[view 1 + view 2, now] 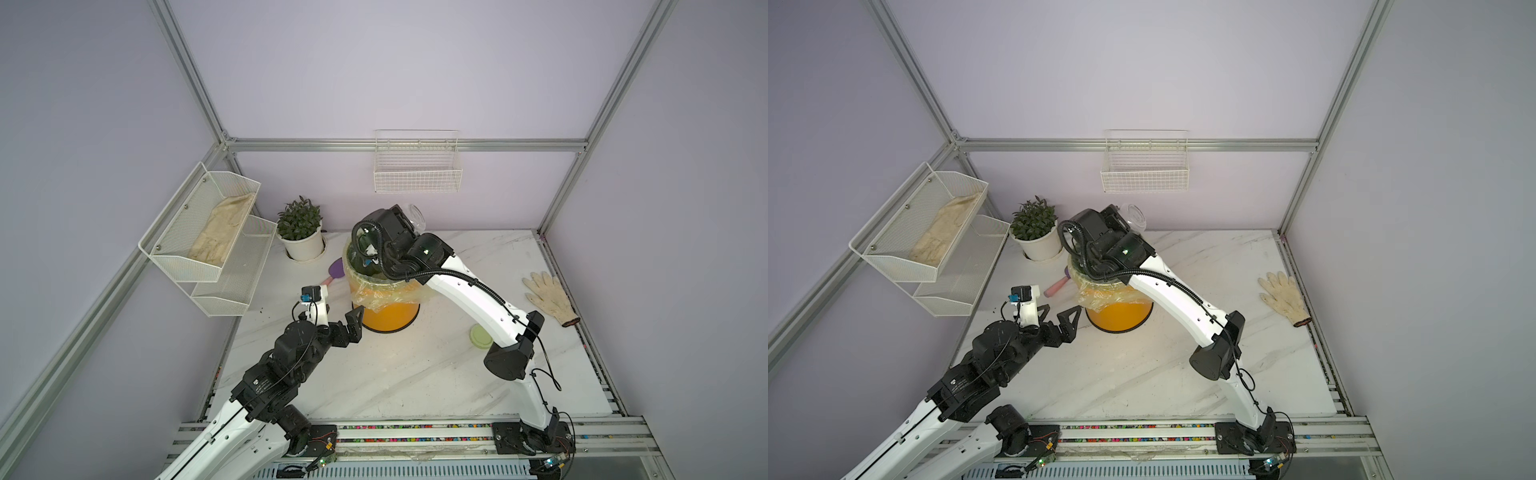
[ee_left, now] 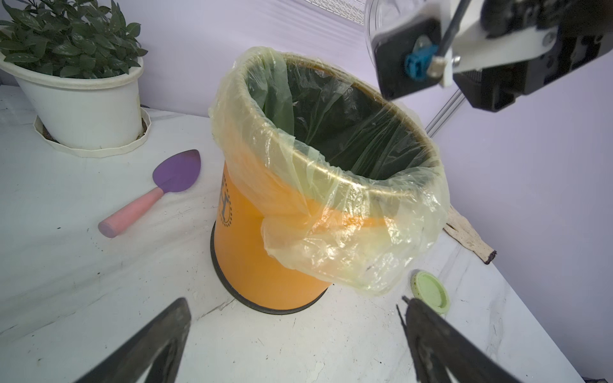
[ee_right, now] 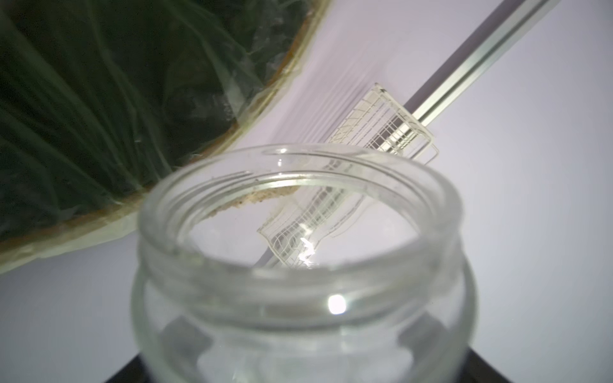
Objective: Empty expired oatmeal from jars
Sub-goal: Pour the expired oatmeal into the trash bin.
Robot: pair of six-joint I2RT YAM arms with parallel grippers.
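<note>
So, the right tool (image 1: 407,220) has the jar (image 1: 419,216) clamped by its body. The jar is up in the air and tilted, just past the far rim of the orange bin (image 1: 390,311) and close to the back wall. From the right wrist, the jar (image 3: 305,265) fills most of the shot with its open mouth tipped toward the camera. You can see straight through the glass to the wire basket (image 3: 391,122) on the wall. The bin's liner (image 3: 99,99) sits off to one side of the mouth. I can't make out any oatmeal in the bin, it's just dark in there.

The lid (image 1: 481,334) is off and lying flat on the tabletop (image 1: 415,374), on the robot's right of the bin and partly tucked under the right arm. The left wrist view shows it (image 2: 431,291) too.

The left tool (image 1: 1059,313) is spread wide with nothing in it. It's well above the tabletop, just beside the bin on the robot's left.

Other stuff around: a purple trowel (image 2: 179,172) with a pink handle between the bin and the plant pot (image 1: 303,247), and a glove (image 1: 548,297) over by the right edge.
</note>
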